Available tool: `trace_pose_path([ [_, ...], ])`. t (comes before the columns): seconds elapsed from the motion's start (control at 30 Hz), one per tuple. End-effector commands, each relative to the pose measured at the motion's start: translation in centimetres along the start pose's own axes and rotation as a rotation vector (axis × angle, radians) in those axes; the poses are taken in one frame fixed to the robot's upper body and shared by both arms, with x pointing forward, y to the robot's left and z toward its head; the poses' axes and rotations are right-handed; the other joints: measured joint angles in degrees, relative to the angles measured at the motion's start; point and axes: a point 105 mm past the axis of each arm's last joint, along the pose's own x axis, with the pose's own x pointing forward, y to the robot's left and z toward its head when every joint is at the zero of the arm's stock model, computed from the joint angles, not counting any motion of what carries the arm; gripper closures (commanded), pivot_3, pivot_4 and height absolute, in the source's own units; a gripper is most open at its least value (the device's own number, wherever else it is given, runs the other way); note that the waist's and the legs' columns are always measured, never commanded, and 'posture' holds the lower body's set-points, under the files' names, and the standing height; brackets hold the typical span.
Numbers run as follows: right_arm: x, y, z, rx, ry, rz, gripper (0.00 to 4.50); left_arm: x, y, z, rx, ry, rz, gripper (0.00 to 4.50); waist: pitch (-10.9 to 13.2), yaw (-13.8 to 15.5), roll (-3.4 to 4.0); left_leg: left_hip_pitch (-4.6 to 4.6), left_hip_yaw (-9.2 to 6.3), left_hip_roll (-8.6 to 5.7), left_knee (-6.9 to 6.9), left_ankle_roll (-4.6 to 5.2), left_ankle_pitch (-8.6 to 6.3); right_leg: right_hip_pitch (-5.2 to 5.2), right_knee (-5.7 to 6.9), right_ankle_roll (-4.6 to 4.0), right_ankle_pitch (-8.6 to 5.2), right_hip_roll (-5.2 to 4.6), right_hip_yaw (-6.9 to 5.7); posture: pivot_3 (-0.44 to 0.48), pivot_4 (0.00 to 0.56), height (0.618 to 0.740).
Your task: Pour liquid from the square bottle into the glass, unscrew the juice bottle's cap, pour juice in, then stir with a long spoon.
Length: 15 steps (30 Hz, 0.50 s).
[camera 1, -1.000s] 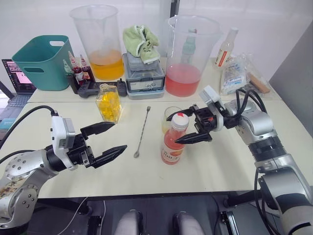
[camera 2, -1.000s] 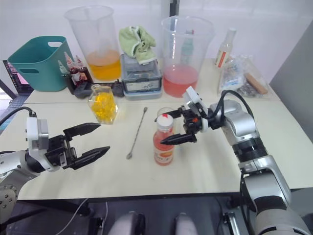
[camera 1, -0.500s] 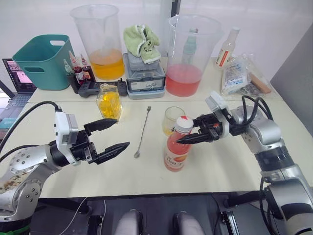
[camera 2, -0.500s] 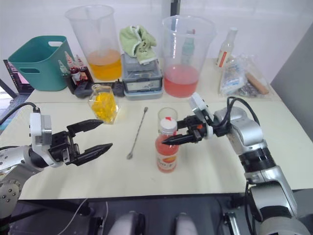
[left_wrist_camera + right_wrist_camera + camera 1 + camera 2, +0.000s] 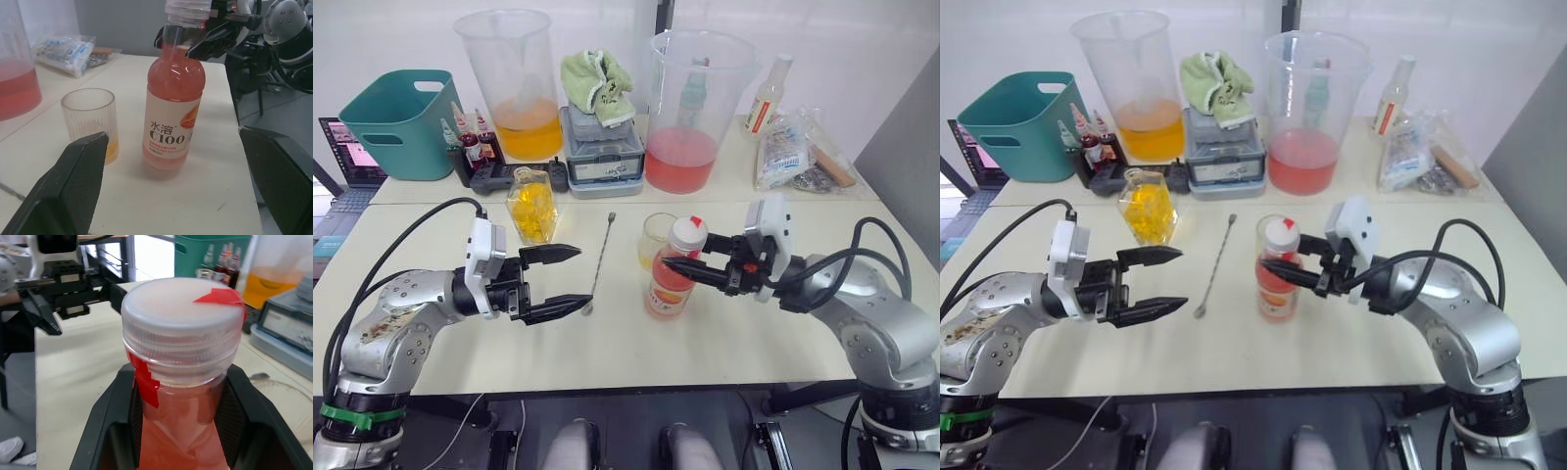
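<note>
Gripping the slim clear plastic juice bottle (image 5: 672, 276) below its white cap (image 5: 689, 235), the right gripper (image 5: 689, 266) held it upright. Left gripper (image 5: 568, 281) hovered, fingers spread, empty, near the thin silver long spoon (image 5: 599, 264).

Two huge clear beakers stand at the back: one with orange liquid (image 5: 516, 83), one with pink liquid (image 5: 690, 108). There is one square bottle (image 5: 531, 204), one juice bottle (image 5: 674, 266) with one cap (image 5: 689, 233), one glass (image 5: 656, 238) and one long spoon (image 5: 599, 263). One teal bin (image 5: 399, 122), one green cloth (image 5: 596, 84), one pale bottle with a red label (image 5: 767, 94) and three small dropper bottles (image 5: 466, 129) are also on the surface (image 5: 754, 333).
</note>
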Motion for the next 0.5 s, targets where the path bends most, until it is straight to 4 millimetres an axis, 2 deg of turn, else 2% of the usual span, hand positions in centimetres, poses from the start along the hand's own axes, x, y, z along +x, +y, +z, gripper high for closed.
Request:
trace_pose_path([
  [0.03,-0.7,-0.1,1.5,0.001,-0.054,-0.139,3.05,0.4,0.1,0.3,0.03,-0.008,-0.045,0.0,0.0,0.0,0.0,-0.03,0.0,-0.02,0.0,0.0,0.0,-0.01,0.0,0.01,0.0,0.0,0.01,0.0,0.15,0.74],
  [0.23,-0.4,0.6,0.3,0.032,-0.027,-0.256,3.05,0.4,0.3,0.2,0.031,-0.005,-0.063,0.0,0.0,-0.1,0.0,-0.04,0.0,-0.02,0.04,0.01,0.01,0.0,-0.01,0.04,-0.02,0.06,0.02,0.0,0.15,0.74],
  [0.33,0.1,1.9,-0.9,0.107,-0.019,-0.24,3.05,0.4,0.2,0.1,0.03,-0.002,-0.065,0.0,0.0,-0.2,-0.01,-0.01,-0.03,-0.03,0.04,0.01,0.01,0.04,0.0,0.05,-0.03,0.09,0.02,0.0,0.15,0.74],
  [0.4,-0.1,1.9,-1.6,0.12,0.001,-0.243,3.05,0.2,0.2,0.1,0.03,0.006,-0.059,0.0,0.0,-0.3,-0.01,0.0,-0.03,-0.02,0.04,0.01,0.01,0.06,-0.01,0.06,-0.03,0.09,0.03,0.0,0.15,0.74],
  [0.43,-0.2,1.8,-1.8,0.12,0.009,-0.247,2.02,0.0,0.1,0.1,0.032,0.011,-0.056,0.0,0.0,-0.4,-0.02,0.02,-0.03,-0.02,0.05,0.01,0.01,0.08,-0.01,0.06,-0.03,0.09,0.03,0.0,0.15,0.74],
  [0.5,-0.2,1.7,-1.6,0.125,0.002,-0.226,1.32,-0.2,0.1,0.1,0.032,0.016,-0.046,0.0,0.0,-0.6,-0.02,0.07,-0.03,0.0,0.05,0.01,0.01,0.11,-0.02,0.06,-0.04,0.13,0.03,0.0,0.15,0.74],
])
